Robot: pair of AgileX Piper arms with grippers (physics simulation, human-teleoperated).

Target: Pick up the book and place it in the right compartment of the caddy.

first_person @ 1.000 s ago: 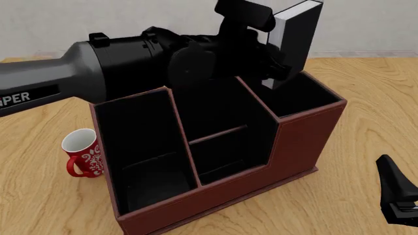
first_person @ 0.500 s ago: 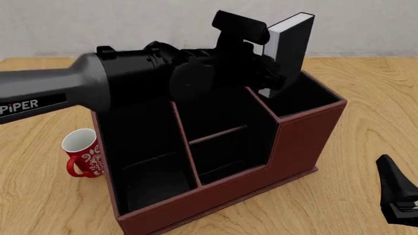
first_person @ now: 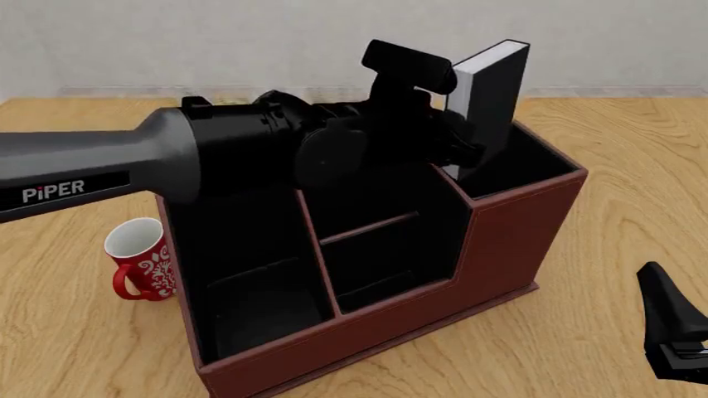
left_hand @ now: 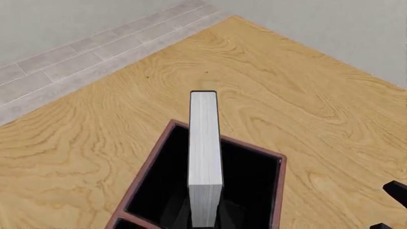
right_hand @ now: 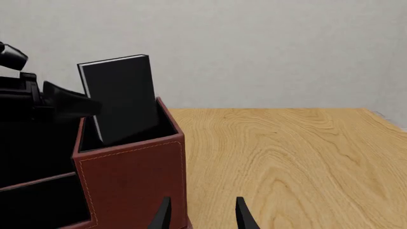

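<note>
**Book part-way into the caddy's tall end section**

Step in hand: insertion. The thick black hardcover book with white page edges (first_person: 489,108) is clamped by the left gripper (first_person: 459,137) and tilted, its lower end already below the rim of the large reddish-brown leather-look caddy (first_person: 503,240), inside the tall-walled right compartment (first_person: 520,166). Its upper half stands clear above the caddy wall. Fingers pinch the covers from either side low on the book; the wrist view looks straight along the page edge down into the black-lined well.

Right gripper (right_hand: 200,212) rests low beside the caddy's right end, jaws apart, holding nothing.

Next move, as I judge it: lower further until the book bottoms out, then part the fingers and lift the arm out without dragging the book back. The tilt wants watching: the book leans away from the caddy's middle section, and the lower corner could catch the compartment wall. Whether it touches the floor of the well yet, cannot tell.

The book itself: plain matte black covers, no lettering visible, clean white page block, rigid, roughly as tall as the caddy wall.

Also present: a red patterned mug with white interior (first_person: 142,259), standing on the light wooden table (first_person: 619,133) just beside the caddy's left end, not involved.
</note>
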